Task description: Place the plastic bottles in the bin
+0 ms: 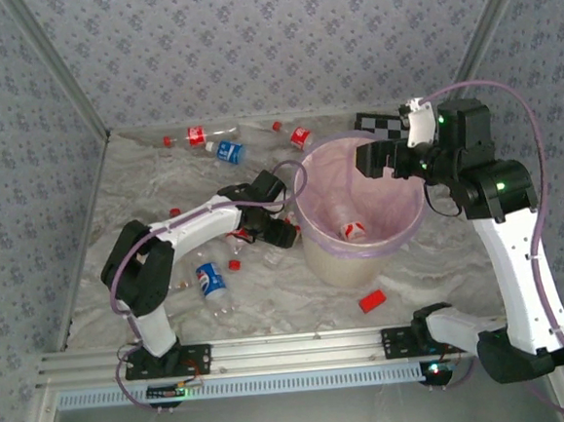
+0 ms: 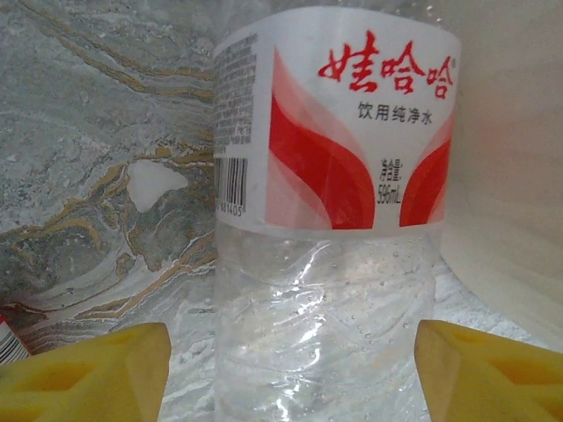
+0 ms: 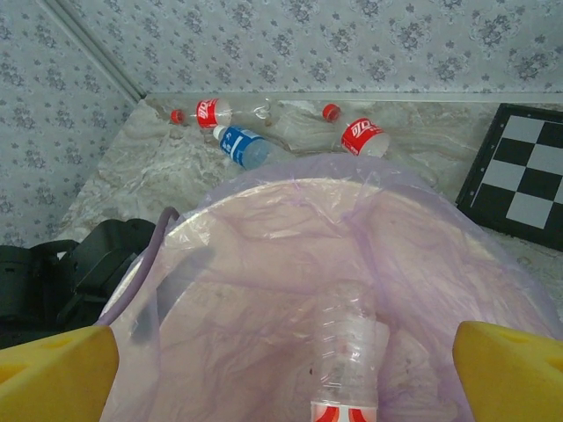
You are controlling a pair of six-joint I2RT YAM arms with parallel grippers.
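A clear plastic bottle [image 2: 330, 220] with a red-and-white label lies between the yellow fingers [image 2: 88, 374] of my left gripper [image 2: 292, 352]. The jaws are open around it. A gap shows at the left pad, and the right pad sits at the bottle's edge. In the top view this gripper [image 1: 282, 232] is low on the table, just left of the bin [image 1: 317, 257]. My right gripper [image 1: 376, 160] hovers open over the bin's far rim [image 3: 264, 189]. Below it, one red-labelled bottle [image 3: 352, 352] lies inside the pink bag. Other bottles lie at the back [image 1: 196, 136] [image 1: 227, 152] [image 1: 301, 137] and front left [image 1: 212, 285].
A red block [image 1: 371, 301] lies in front of the bin, and a red-capped bottle near the left arm. A checkerboard [image 1: 378, 122] lies at the back right. The bin's cream wall [image 2: 510, 176] stands close beside the left gripper.
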